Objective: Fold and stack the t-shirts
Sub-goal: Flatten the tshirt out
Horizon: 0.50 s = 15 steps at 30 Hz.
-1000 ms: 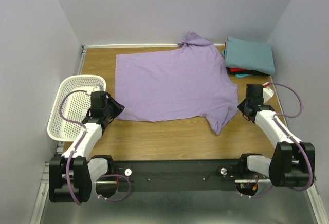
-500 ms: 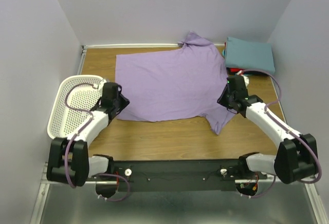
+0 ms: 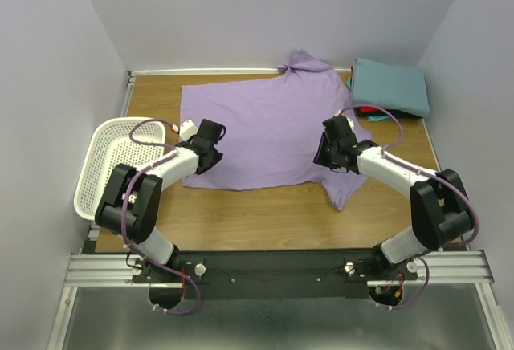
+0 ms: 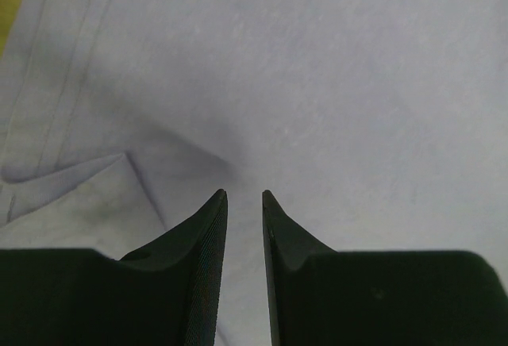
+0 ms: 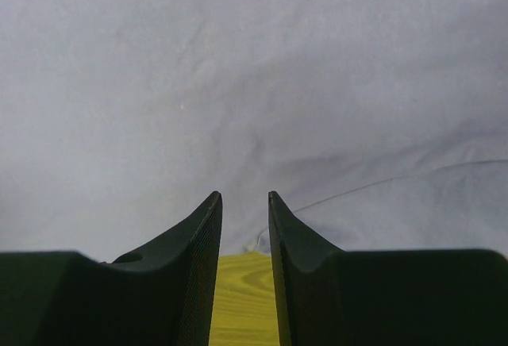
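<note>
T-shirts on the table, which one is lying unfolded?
The large lavender-purple cloth t-shirt, spread flat in the middle. The teal cloth t-shirt and the red cloth t-shirt beneath it are folded rectangles stacked in the far right corner.

A white perforated plastic basket [image 3: 100, 189] sits at the left side of the wooden bench [image 3: 265, 209], its outer side jutting past the bench's left edge. The bench top is brown (its grain runs left to right). Pale grey-lilac walls [image 3: 265, 13] close it in at the left, back and right, and a white strip [image 3: 201, 70] lines the far edge. A black bar [image 3: 273, 266] spans the near edge, flanked by silver rails [image 3: 84, 263], with a dull grey metal sheet [image 3: 265, 326] below.
</note>
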Available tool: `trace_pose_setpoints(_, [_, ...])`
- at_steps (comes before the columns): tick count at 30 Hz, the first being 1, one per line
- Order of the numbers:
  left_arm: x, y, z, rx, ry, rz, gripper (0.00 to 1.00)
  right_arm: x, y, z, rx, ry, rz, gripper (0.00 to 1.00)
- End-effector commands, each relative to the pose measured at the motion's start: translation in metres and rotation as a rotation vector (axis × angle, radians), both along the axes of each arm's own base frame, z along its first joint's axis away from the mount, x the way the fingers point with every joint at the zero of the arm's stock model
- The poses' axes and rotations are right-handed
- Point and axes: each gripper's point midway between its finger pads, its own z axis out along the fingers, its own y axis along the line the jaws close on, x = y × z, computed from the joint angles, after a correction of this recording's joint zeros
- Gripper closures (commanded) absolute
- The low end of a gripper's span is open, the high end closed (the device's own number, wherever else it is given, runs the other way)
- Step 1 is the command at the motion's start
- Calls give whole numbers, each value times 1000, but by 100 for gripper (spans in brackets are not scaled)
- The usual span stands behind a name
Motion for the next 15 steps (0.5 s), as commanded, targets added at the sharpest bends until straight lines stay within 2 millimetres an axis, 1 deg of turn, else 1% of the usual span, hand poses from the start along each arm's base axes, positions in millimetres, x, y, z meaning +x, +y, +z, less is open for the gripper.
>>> trace_pose_setpoints(1, [-23,12,-10,72,46,66,68,12,17,-5,29,-12,55,63])
trace_pose_setpoints(2, [-27,13,-11,75,52,70,69,13,18,-11,24,-1,55,63])
trace_pose_setpoints(8, [-46,22,-9,86,53,87,69,15,23,-30,30,32,71,63])
trace_pose_setpoints(11, [-53,26,-12,99,67,89,69,14,26,-33,42,38,77,63])
trace_pose_setpoints(14, [-60,28,-11,97,73,87,69,14,28,-33,52,39,80,63])
trace_pose_setpoints(15, [-61,28,-8,91,66,85,69,14,29,-33,55,38,79,63])
